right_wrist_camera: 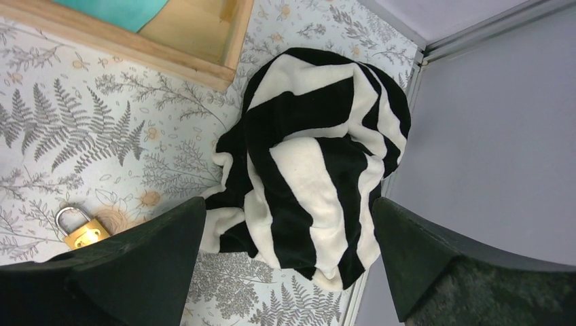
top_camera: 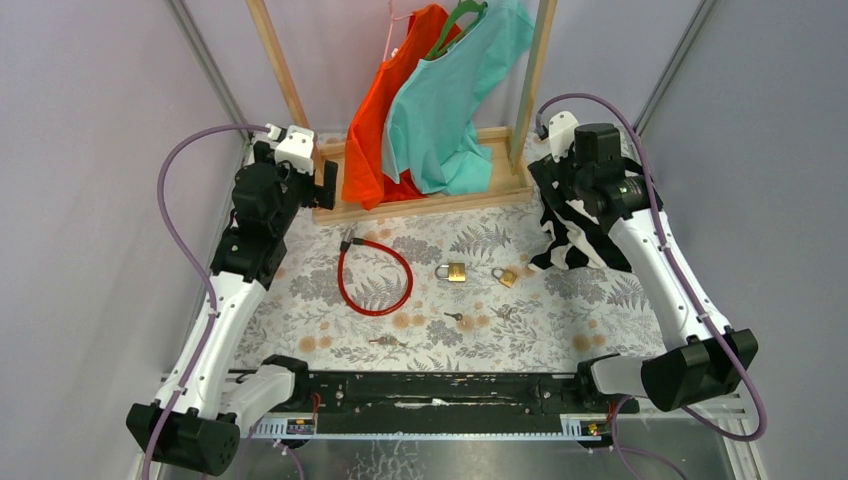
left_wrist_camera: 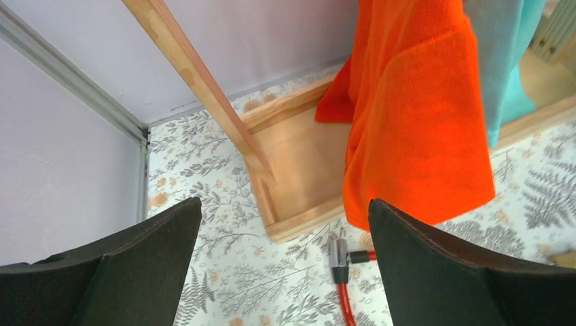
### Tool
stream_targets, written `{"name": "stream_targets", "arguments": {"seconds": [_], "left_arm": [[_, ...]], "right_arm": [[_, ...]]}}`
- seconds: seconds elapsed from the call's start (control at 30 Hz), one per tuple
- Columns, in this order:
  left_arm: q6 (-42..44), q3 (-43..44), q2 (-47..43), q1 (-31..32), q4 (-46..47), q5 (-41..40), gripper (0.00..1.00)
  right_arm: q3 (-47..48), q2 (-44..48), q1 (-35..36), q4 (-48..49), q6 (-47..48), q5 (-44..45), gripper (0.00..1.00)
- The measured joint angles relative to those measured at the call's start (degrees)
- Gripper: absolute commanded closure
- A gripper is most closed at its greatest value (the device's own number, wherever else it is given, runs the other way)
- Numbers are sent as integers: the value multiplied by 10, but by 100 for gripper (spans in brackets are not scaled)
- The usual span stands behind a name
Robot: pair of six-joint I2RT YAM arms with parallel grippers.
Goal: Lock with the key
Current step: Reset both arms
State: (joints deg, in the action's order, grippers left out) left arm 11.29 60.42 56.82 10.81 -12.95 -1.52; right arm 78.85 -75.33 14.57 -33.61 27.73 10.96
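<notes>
Brass padlock (top_camera: 455, 271) sits mid-table, small key (top_camera: 453, 317) just toward the near edge; both look rigid, slick, light, so pinch key by bow, lock by body; left gripper (left_wrist_camera: 285, 217) and right gripper (right_wrist_camera: 285, 224) gape wide, empty, near far corners.
</notes>
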Motion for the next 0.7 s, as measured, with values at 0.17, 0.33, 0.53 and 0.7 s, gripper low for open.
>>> {"name": "stream_targets", "arguments": {"seconds": [0.17,0.33,0.53,0.7], "left_arm": [[52,-3,-1,-2,-20,8,0],[70,-53,-22,-15,14,13,0],[45,-84,-19,-20,41,27,0],[-10,-85,2,-22,57,27,0]], "right_arm": [[0,11,0,15,-22,10,1],[-9,27,0,32,-52,14,1],[-53,70,0,60,-75,-2,1],[-78,99,-1,100,-96,-19,1]]}}
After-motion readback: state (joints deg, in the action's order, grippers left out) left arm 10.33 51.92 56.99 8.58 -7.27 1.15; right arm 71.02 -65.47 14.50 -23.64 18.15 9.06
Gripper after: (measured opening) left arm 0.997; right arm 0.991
